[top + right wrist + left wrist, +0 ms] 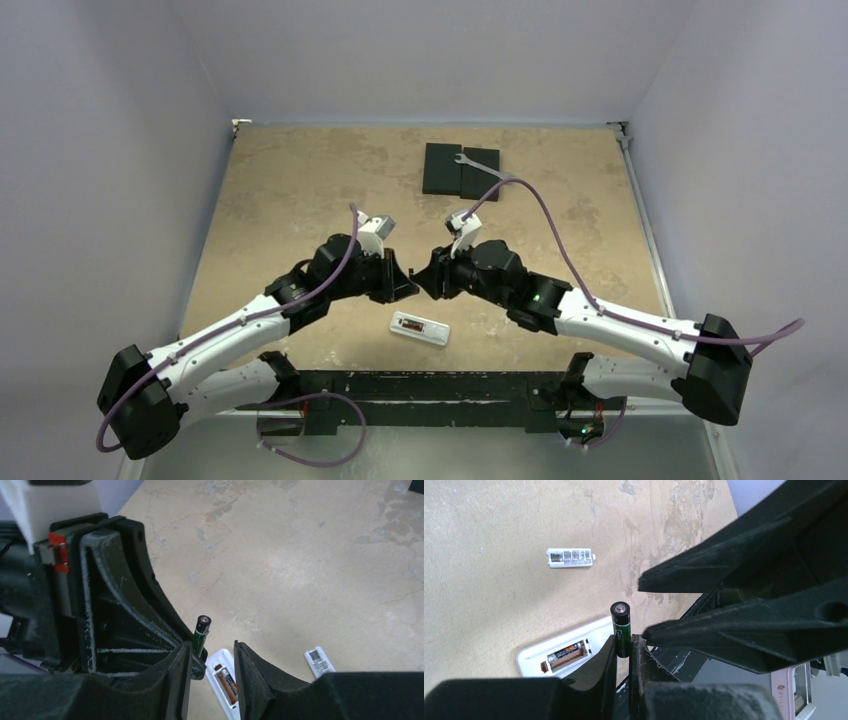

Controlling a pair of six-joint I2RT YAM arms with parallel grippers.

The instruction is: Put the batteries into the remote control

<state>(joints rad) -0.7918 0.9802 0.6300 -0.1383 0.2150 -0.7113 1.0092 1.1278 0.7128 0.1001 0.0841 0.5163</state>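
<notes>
Two batteries show. One battery [566,655] lies in the open recess in the back of the remote control [531,657], its orange-and-dark label facing up. The second slot beside it holds nothing. The other battery [620,622], dark with a green band and a metal cap, stands nearly upright above the remote's end, pinched at its lower half by the left gripper [624,645], whose fingers are closed tight on it.

The right gripper [212,652] faces the left one tip to tip, its fingers spread apart and gripping nothing. Their tips sit just beside the held battery's upper end.

The single remote lies back-up on the table [290,190], near the front edge and just below the two meeting grippers. One small white battery cover [570,557] with a printed label lies apart from it.

At the far side, two flat black blocks [441,168] sit side by side and touching, with one silver wrench [483,166] across them.
</notes>
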